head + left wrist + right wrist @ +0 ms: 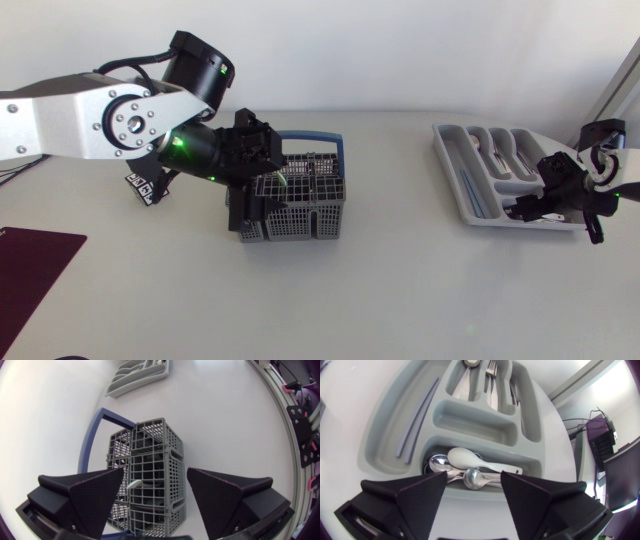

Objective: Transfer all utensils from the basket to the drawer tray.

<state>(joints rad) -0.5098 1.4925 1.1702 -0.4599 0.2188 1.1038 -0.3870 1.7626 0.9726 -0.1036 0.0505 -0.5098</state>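
Two pincers gape empty: left pincer (155, 473) above the basket (150, 442), right pincer (473, 476) above the drawer tray (381, 435).

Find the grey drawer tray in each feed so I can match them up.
Head view: drawer tray at the table's right side.
Left wrist view: far across the table, beyond the basket, tray at.
Right wrist view: close under the right gripper, filling the view.
Shared landmark: two thin sticks in its long side slot (head, right wrist).

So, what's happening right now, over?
Left tool open above basket. Right tool open over tray, spoons inside. Nothing in the way.
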